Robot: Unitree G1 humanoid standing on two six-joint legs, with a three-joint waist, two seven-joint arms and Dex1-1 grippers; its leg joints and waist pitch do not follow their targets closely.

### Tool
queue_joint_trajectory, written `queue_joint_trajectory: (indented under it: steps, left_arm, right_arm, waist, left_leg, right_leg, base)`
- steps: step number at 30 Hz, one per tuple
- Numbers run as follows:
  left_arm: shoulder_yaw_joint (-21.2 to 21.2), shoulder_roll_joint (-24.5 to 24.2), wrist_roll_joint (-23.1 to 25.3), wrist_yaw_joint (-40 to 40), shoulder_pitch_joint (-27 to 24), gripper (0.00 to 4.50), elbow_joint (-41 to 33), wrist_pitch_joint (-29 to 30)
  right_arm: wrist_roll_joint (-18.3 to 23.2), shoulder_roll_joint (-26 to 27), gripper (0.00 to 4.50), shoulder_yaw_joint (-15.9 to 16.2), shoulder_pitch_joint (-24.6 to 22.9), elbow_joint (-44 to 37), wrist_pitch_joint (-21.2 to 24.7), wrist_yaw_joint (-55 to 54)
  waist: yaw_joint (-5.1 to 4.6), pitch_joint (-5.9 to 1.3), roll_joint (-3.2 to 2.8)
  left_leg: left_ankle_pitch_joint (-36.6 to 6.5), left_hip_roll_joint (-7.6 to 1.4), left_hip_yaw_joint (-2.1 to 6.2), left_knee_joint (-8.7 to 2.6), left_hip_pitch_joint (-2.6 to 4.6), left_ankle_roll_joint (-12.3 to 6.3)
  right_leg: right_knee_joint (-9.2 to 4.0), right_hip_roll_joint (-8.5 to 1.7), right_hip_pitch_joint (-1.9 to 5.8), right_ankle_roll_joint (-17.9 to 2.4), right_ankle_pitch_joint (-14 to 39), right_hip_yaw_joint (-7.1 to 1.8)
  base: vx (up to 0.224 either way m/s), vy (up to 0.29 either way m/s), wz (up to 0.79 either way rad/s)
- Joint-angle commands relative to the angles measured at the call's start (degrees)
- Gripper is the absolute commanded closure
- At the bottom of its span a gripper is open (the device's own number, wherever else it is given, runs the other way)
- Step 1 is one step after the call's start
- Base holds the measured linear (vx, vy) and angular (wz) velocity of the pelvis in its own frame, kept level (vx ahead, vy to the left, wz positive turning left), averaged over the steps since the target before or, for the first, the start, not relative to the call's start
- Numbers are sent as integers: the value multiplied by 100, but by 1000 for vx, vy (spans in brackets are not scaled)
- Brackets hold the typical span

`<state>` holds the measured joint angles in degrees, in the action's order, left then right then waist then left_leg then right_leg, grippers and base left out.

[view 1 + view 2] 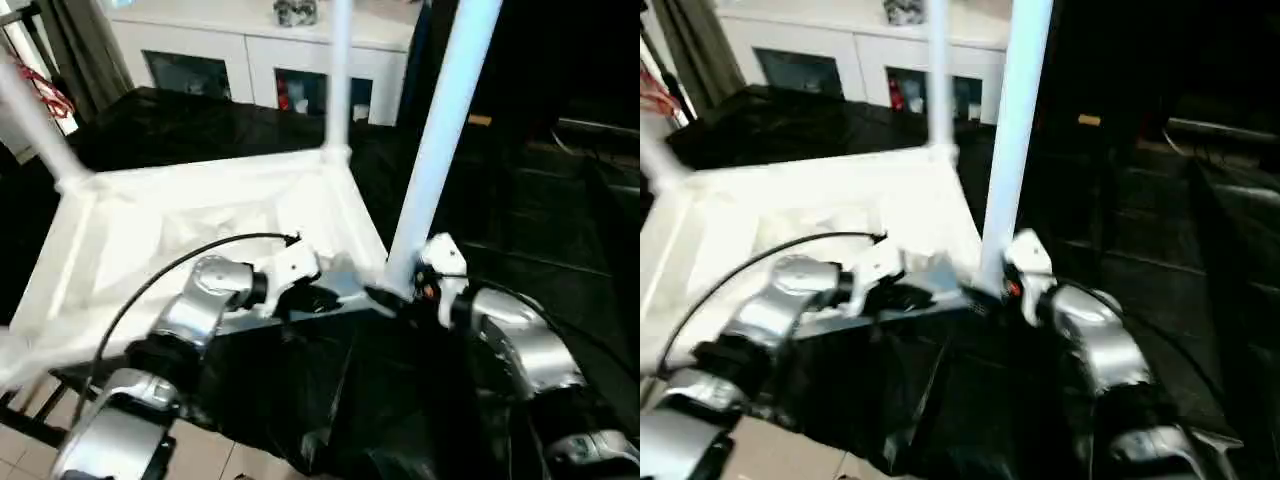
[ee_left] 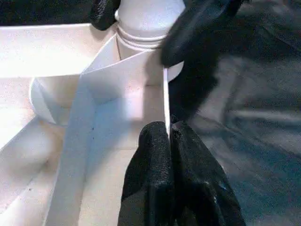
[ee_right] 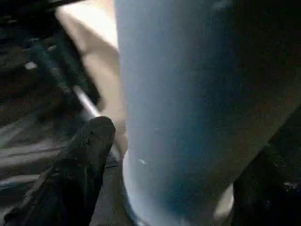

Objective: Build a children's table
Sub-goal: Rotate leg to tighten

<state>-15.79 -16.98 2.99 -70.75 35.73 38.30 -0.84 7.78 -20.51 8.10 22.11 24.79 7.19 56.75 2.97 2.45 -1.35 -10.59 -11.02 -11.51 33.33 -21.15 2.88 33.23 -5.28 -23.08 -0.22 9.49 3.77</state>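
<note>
Leg-fitting step: left gripper (image 2: 170,141) clenched on the upturned children's table (image 1: 150,240) rim, right gripper (image 1: 400,296) jaws straddling the near-right leg (image 1: 440,140), grip unclear; next, seat it firmly.

The small white plastic children's table (image 1: 180,240) lies upside down on black sheeting, ribbed underside up, three tubular legs standing in corner sockets.
</note>
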Motion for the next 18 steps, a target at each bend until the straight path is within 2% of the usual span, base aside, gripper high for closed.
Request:
queue_joint_trajectory:
  steps: [1, 3, 4, 9, 14, 18]
  left_arm:
    - [-184, 29, -107, -282, -23, 450, -231, -16]
    - [-178, -68, -135, -414, -20, 450, -242, 25]
    - [-189, -130, -151, -522, -35, 450, -265, 63]
    - [-224, -242, -211, -774, -90, 450, -372, 213]
    - [-247, -300, -248, -858, -146, 450, -488, 271]
    - [-125, -159, -235, -484, -135, 450, -434, 221]
  right_arm:
    - [138, -32, 116, 308, -78, -218, 157, 465]
    - [249, -188, 128, 352, -139, -378, 313, 763]
    - [265, -277, 152, 397, -192, -488, 388, 913]
    - [257, -405, 182, 489, -284, -634, 475, 1156]
    - [265, -427, 186, 537, -338, -704, 505, 1182]
    - [302, -186, 187, 416, -397, -756, 566, 866]
  waist:
    - [34, -327, 73]
    - [67, -328, 71]
    - [73, -337, 77]
    - [98, -350, 78]
    - [93, -344, 85]
    - [87, -341, 108]
  left_leg:
    - [-1364, -262, 91, -400, 79, -356]
    - [-1318, -266, 85, -394, 88, -367]
    - [-1239, -264, 82, -387, 81, -385]
    - [-1081, -258, 82, -374, 73, -415]
    - [-1095, -253, 83, -374, 68, -411]
    - [-1139, -252, 87, -378, 67, -358]
  right_leg:
    - [-342, -317, 260, -1337, 1523, -223]
    - [-334, -311, 252, -1343, 1419, -232]
    - [-317, -308, 258, -1383, 1271, -232]
    - [-290, -318, 270, -1455, 1060, -225]
    - [-298, -315, 266, -1434, 1164, -221]
    - [-319, -325, 264, -1352, 1370, -228]
  base:
    - [0, 0, 0]
    - [0, 0, 0]
    - [0, 0, 0]
    - [0, 0, 0]
    - [0, 0, 0]
    - [0, 0, 0]
